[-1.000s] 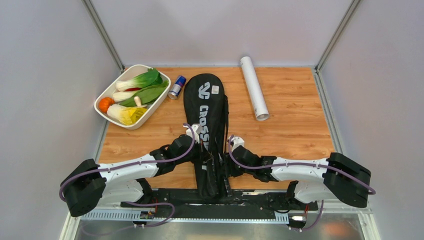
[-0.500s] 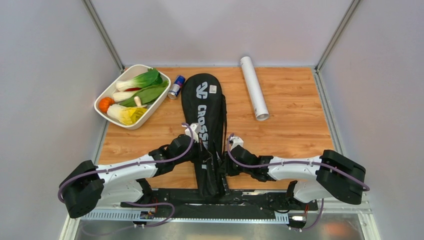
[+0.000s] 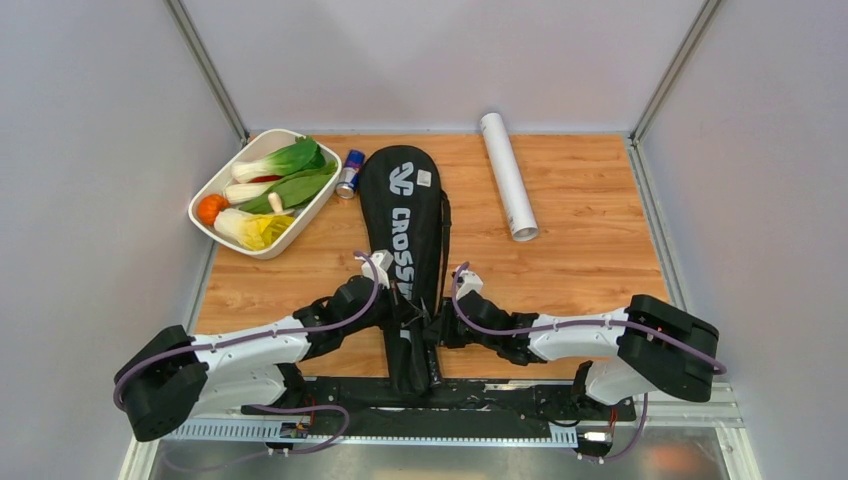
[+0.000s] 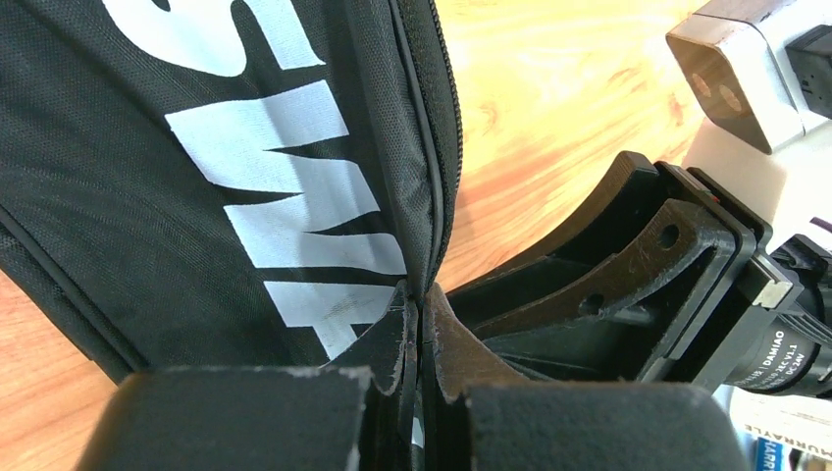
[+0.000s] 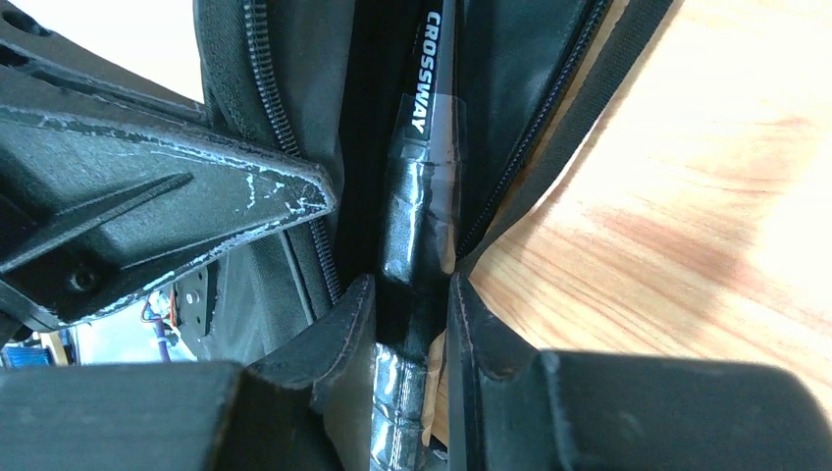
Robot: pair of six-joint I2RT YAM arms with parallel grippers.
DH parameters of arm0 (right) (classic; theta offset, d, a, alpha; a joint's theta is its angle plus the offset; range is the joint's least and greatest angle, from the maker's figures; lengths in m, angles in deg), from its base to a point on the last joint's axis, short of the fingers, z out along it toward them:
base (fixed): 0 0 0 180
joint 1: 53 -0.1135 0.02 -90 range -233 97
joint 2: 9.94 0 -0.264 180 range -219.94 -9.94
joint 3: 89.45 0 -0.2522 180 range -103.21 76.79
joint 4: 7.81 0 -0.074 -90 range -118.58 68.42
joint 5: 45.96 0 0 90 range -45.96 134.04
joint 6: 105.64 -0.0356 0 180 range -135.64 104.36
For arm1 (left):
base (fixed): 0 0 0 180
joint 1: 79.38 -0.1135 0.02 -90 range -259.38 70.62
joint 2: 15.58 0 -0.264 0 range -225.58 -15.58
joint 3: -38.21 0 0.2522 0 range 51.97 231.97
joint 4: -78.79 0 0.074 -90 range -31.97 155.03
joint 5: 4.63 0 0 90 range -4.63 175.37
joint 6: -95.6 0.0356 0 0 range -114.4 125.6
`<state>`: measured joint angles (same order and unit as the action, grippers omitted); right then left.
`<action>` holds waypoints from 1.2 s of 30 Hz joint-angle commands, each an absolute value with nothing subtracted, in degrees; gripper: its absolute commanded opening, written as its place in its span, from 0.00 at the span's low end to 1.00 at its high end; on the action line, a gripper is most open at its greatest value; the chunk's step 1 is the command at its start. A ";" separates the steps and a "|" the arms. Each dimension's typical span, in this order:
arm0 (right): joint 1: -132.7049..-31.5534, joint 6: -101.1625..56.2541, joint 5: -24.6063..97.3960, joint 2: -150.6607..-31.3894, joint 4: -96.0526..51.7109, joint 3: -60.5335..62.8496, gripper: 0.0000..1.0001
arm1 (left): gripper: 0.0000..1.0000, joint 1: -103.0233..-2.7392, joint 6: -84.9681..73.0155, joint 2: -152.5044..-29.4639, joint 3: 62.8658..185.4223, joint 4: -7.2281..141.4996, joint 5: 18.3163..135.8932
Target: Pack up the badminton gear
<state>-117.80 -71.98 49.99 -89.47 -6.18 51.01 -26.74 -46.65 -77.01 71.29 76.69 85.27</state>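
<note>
— Black fabric "CROSSWAY" racket bag (image 3: 405, 205) is lying lengthwise down the middle of the wooden table (image 3: 590, 250). The fat end is toward the top of the overhead frame, the skinny end at the bottom between the arm bases. Anyone see what the grippers have?

— Yep. Left gripper (image 4: 419, 294), bottom centre of its own camera: fingers (image 4: 392, 343) pressed together, pinching the bag's zipper edge. Right gripper (image 5: 412, 289), also bottom centre: fingers (image 5: 343, 324) closed in on either side of a dark racket handle wrapped in shiny film (image 5: 420, 235). The handle sits in the bag's open slit and looks squeezed from both sides.

— And the rest of that racket?

— Swallowed by the bag. Only the handle and a bit of lettered shaft show, running toward the top of the frame. From overhead both sets of fingertips are buried under the wrists at lower centre, so no help there. Can't make out what else is inside. White cylindrical tube (image 3: 508, 176) sits upper right, well apart from the bag.
</note>
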 commanded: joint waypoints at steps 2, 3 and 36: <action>-117.53 -72.57 57.37 -89.55 1.13 44.75 0.04 | 0.00 -26.12 -50.62 -73.66 68.07 81.39 80.51; -117.49 -72.60 58.46 -89.97 0.80 44.18 0.04 | 0.00 -26.12 -51.10 -72.75 67.27 81.51 80.52; -113.63 -72.58 64.06 -90.00 -0.89 38.58 0.06 | 0.00 -26.12 -52.28 -62.51 63.63 77.32 80.81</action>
<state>-116.70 -73.37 52.72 -87.57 -12.03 43.47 -27.72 -51.15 -62.87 64.40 77.30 90.43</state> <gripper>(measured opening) 0.264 0.007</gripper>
